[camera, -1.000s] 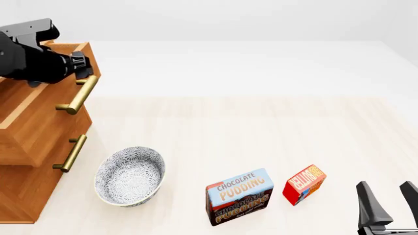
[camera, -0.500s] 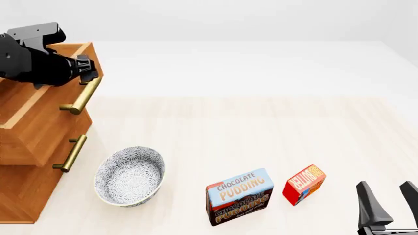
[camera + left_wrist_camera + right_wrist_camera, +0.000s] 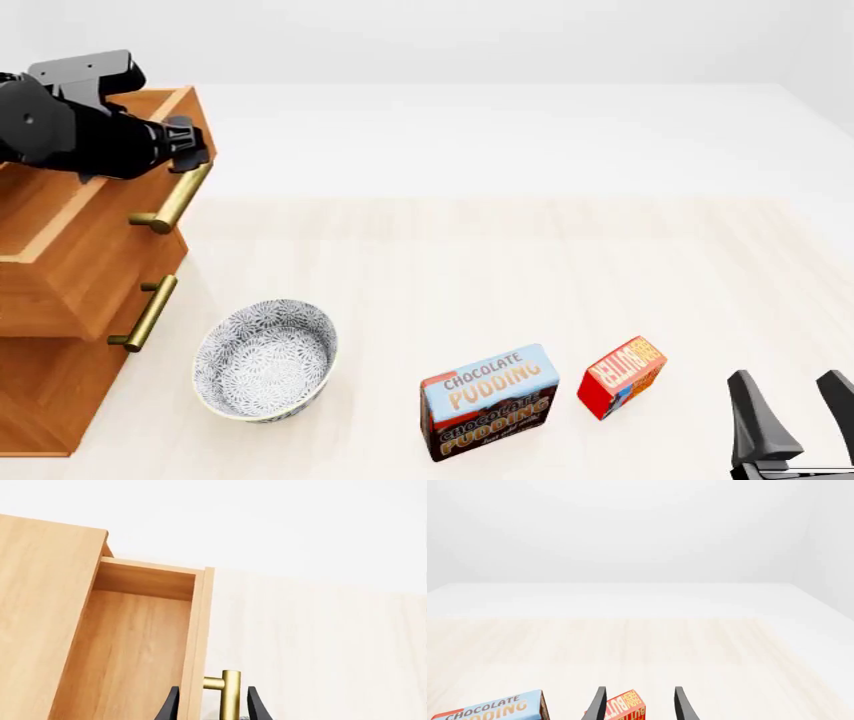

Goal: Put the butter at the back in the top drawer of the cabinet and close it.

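The top drawer [image 3: 100, 215] is held part-open by the left gripper [image 3: 231, 707], its jaws open and one finger hooked inside the drawer's front. The butter [image 3: 622, 377] stands near the worktop's front edge, to the left of the right gripper [image 3: 639, 705], whose jaws are spread apart.
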Robot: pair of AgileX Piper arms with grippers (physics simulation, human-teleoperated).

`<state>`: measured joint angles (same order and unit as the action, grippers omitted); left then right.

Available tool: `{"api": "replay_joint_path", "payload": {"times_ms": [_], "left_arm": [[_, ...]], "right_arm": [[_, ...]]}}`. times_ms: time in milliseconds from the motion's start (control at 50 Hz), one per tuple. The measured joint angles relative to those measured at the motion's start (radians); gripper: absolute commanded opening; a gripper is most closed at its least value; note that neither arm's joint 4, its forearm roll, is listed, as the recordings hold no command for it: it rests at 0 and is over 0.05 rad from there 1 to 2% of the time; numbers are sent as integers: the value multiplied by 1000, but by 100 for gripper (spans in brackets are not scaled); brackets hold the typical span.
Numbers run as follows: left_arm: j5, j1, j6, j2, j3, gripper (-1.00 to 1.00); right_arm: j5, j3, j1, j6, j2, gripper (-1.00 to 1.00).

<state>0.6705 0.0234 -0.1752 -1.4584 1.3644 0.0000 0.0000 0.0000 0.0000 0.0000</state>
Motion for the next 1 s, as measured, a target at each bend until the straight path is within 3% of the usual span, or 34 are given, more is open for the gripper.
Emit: {"api": "replay_joint_path", "payload": {"times_ms": [1000], "left_arm": [[0,66,-27,0,0,100]], "right_arm": [[0,0,0,0,0,100]]}}
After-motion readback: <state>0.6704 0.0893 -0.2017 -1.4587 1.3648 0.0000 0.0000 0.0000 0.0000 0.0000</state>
